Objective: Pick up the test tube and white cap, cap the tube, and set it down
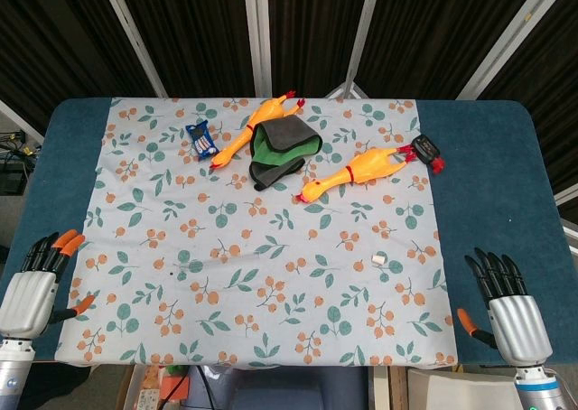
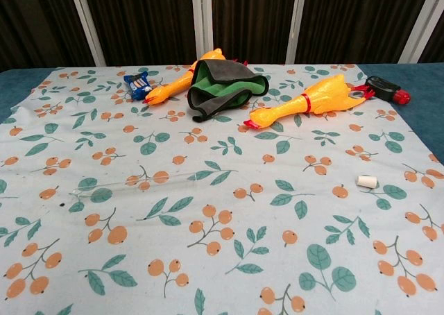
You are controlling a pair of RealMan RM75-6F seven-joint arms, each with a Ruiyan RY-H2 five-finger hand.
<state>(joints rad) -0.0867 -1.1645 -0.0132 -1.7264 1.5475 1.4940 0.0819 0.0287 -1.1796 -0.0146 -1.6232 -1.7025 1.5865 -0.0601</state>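
Observation:
The clear test tube [image 2: 128, 182] lies flat on the floral cloth, left of centre, and is faint against the print; in the head view the test tube [image 1: 191, 263] is barely visible. The small white cap [image 1: 379, 261] lies on its side right of centre, also seen as the cap [image 2: 367, 182] in the chest view. My left hand [image 1: 36, 279] rests at the table's near left corner, fingers extended and apart, holding nothing. My right hand [image 1: 506, 302] sits at the near right corner, likewise empty with fingers spread. Neither hand shows in the chest view.
At the back lie two orange rubber chickens [image 1: 256, 126] [image 1: 359, 171], with a green and grey cloth [image 1: 284, 150] between them. A blue packet [image 1: 202, 140] lies at the back left, and a black and red tool [image 1: 427, 150] at the back right. The floral tablecloth [image 1: 271, 320] covers the blue table [image 1: 492, 184].

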